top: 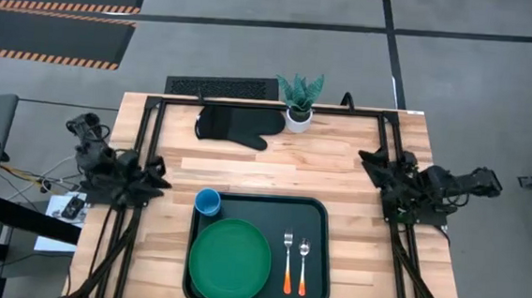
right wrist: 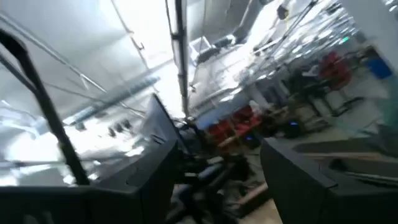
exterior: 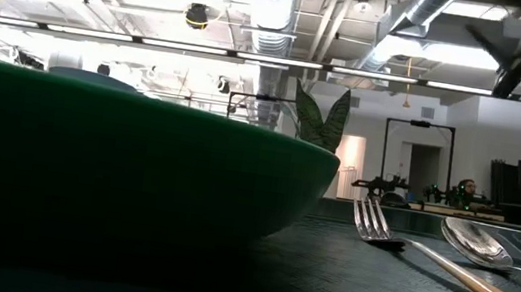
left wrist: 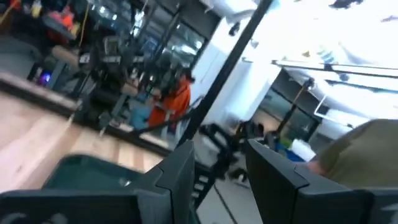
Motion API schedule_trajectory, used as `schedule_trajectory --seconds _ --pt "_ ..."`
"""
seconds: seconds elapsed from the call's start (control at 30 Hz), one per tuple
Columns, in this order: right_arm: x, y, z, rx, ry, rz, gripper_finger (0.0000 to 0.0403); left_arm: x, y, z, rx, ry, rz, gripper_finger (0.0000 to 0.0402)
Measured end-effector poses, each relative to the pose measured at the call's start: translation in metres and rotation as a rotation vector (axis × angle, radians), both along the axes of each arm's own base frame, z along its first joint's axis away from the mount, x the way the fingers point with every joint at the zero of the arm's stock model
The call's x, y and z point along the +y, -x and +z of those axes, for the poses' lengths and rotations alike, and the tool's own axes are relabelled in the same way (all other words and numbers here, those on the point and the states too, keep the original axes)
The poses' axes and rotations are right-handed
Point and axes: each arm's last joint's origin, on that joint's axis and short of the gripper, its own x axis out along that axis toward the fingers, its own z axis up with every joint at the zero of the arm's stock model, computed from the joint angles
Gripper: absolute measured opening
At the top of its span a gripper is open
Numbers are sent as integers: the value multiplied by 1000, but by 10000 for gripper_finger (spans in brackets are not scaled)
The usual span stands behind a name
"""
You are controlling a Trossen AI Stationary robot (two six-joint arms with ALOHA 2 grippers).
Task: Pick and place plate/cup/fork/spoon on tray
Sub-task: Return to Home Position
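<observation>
Plate (top: 230, 261), cup (top: 208, 201), fork (top: 287, 261) and spoon (top: 303, 265) sit on the tray (top: 323, 209); both end effectors, left (left wrist: 214, 165) and right (right wrist: 217, 162), are partly open and empty, so a stray sweep could only knock them off.

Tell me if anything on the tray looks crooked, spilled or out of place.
Nothing stands out. The plate and cup sit on the tray, with the fork and spoon lying parallel beside the plate. Both arms are pulled back at the table's sides.
</observation>
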Motion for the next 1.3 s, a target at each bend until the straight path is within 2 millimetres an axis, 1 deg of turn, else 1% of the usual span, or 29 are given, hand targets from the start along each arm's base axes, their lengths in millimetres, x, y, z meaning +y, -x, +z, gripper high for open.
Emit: schedule_trajectory --seconds 0.07,0.17,0.23,0.3,0.33,0.37,0.43,0.53,0.63,0.77,0.87,1.1,1.3 --pt "-1 0 -1 13 14 -21 255 -4 -3 -11 25 4 -29 129" --pt "-1 -4 -7 88 51 -5 255 -11 -3 -15 -95 3 -204 129" --pt "0 -7 -12 148 86 37 255 -16 -5 -26 -151 6 -267 129" --pt "2 -10 -18 202 112 83 255 -21 -7 -43 -146 -5 -339 129" --pt "2 -11 -20 229 122 97 255 -22 -7 -42 -137 14 -363 129" --pt "3 -11 -22 247 126 101 255 -23 -8 -45 -84 23 -375 129" --pt "3 -11 -23 261 148 93 255 -24 -9 -52 -23 21 -373 129" --pt "3 -12 -24 292 203 73 255 -23 -9 -53 -42 -31 -353 129" --pt "3 -14 -32 375 217 77 255 -23 -11 -57 -24 -128 -274 129" --pt "3 -15 -41 461 197 91 255 -22 -12 -61 13 -160 -210 129" --pt "3 -15 -45 497 190 98 255 -22 -13 -62 22 -147 -204 129" --pt "3 -16 -47 525 206 88 255 -20 -14 -63 46 -121 -148 129" --pt "3 -16 -48 530 206 87 255 -21 -13 -64 45 -142 -172 129"
